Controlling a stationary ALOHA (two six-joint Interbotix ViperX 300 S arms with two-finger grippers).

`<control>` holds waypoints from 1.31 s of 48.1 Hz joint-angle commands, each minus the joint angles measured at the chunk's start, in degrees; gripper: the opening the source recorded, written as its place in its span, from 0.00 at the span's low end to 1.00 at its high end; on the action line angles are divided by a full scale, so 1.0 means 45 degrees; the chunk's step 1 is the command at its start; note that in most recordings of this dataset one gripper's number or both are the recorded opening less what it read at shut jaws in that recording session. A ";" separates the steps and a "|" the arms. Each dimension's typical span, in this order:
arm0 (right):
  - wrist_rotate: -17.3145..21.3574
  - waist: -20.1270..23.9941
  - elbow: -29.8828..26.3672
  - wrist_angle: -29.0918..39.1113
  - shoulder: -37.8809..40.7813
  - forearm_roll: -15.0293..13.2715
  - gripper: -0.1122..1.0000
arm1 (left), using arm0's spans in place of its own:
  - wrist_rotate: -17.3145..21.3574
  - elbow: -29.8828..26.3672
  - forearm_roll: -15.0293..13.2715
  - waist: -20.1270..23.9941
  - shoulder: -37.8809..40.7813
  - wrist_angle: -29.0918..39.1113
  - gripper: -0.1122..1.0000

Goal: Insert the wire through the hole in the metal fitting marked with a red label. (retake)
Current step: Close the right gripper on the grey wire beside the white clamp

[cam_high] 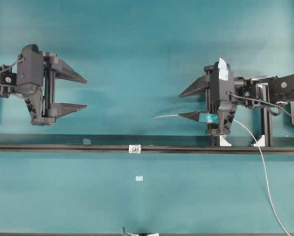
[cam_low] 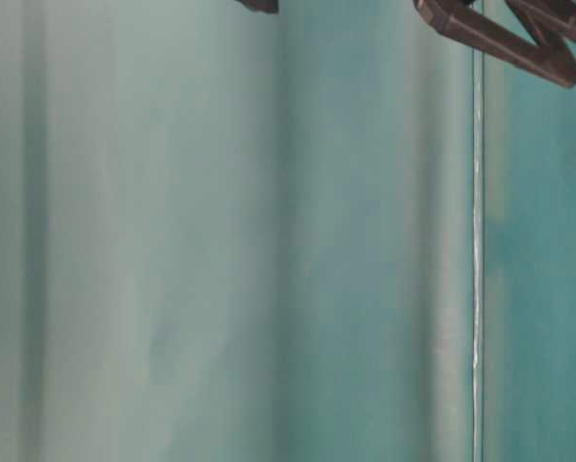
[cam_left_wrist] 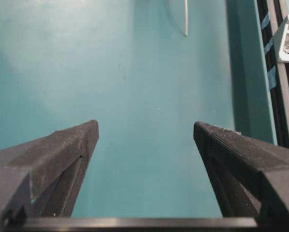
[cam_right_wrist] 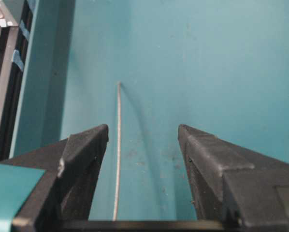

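The wire is thin and silver-grey. It curves up from the front right edge, passes under my right gripper, and its tip pokes out to the left. In the right wrist view the wire runs between the open fingers of my right gripper, close to the left-hand one, unpinched. The metal fitting sits on the black rail, with the hole as its dark centre. My left gripper hovers open and empty at the far left. The left wrist view shows my left gripper, the wire tip and the fitting.
Two white clamp blocks stand on the rail below the right gripper. A small pale rectangle lies on the teal mat in front of the fitting. The table-level view is blurred and shows only dark gripper parts at the top.
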 commanded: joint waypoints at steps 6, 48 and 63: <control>0.0039 0.0117 -0.0391 -0.0059 0.0254 -0.0020 0.71 | 0.0059 -0.0234 -0.0020 0.0039 -0.0059 -0.0137 0.63; 0.0020 -0.0098 -0.1133 -0.0078 0.1758 0.0000 0.70 | 0.0059 -0.0234 0.0000 0.0039 -0.0039 -0.0137 0.63; 0.0020 -0.0098 -0.1133 -0.0137 0.1758 0.0000 0.70 | 0.0059 -0.0234 0.0000 0.0039 -0.0039 -0.0137 0.63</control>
